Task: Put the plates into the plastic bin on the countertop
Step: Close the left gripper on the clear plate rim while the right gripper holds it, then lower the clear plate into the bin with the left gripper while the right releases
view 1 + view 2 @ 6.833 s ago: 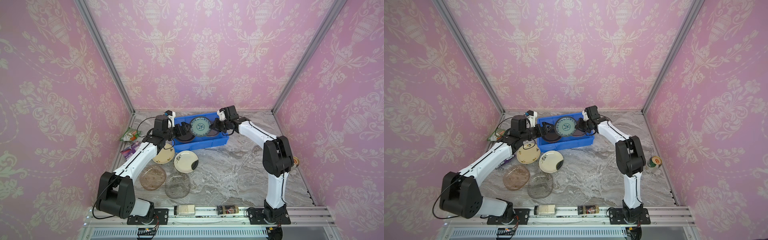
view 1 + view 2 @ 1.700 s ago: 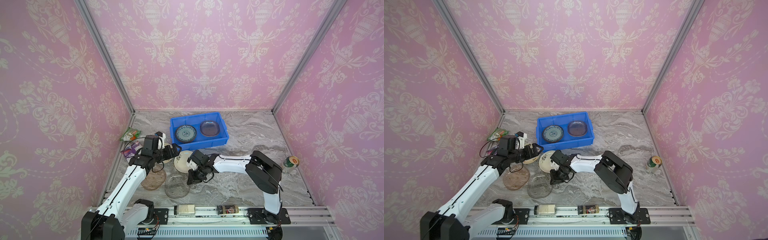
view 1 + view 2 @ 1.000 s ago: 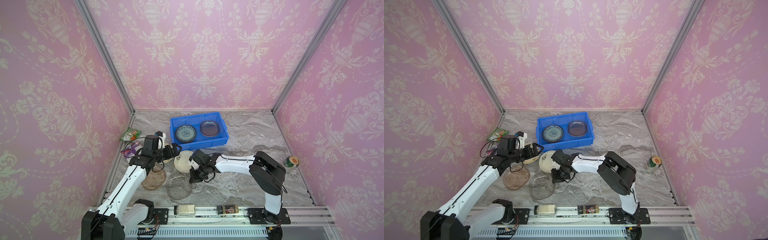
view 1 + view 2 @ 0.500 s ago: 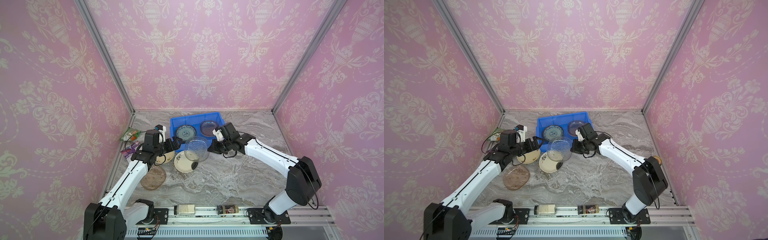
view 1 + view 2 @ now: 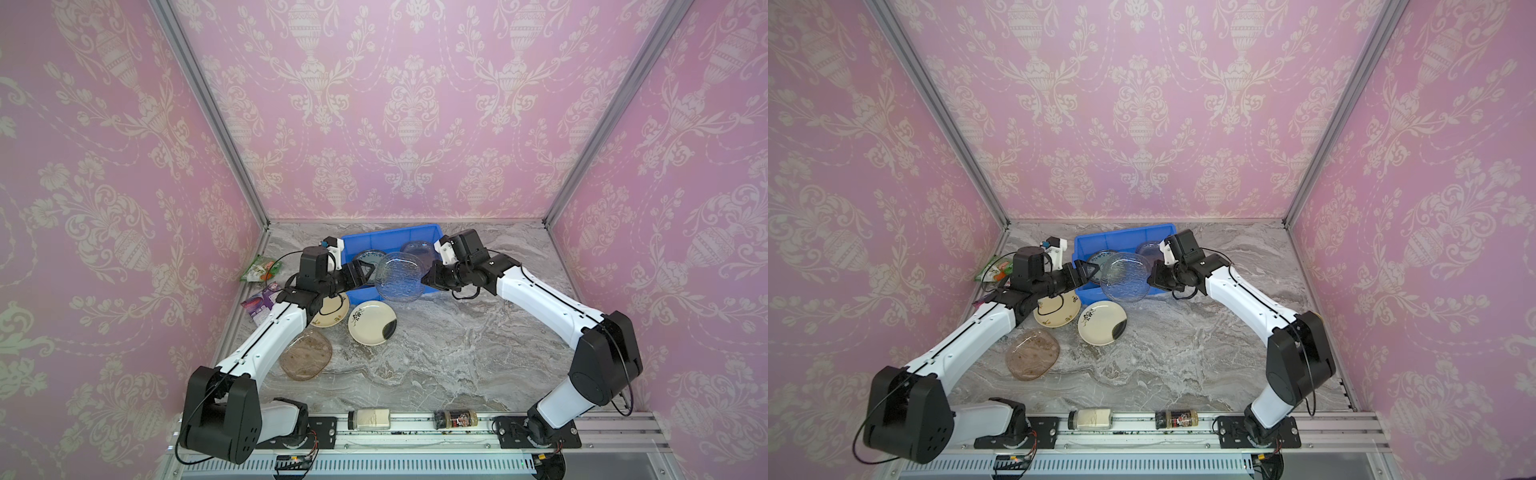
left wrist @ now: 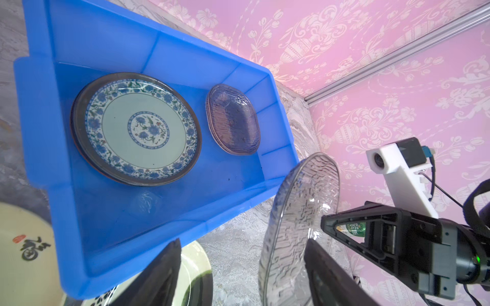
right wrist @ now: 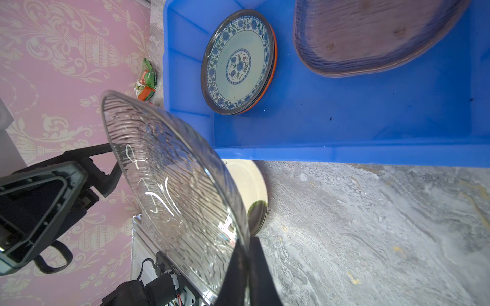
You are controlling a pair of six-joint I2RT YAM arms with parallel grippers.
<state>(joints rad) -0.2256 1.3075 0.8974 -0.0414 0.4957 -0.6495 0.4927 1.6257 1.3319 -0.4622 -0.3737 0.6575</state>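
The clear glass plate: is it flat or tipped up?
Tipped up: the right claw holds the clear glass plate by its rim.

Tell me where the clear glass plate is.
The glass plate hangs at the blue bin's front wall, centre of both top views, pinched by the right hand.

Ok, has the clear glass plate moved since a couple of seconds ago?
Yes. The clear glass plate lay beside the brown glass plate on the countertop; now the right gripper holds it up at the blue bin's front wall.

Blue bin (image 6: 106,39), blue-floral plate (image 6: 138,129), clear ridged glass plate (image 6: 299,225), grey-veined marble countertop (image 5: 436,353).
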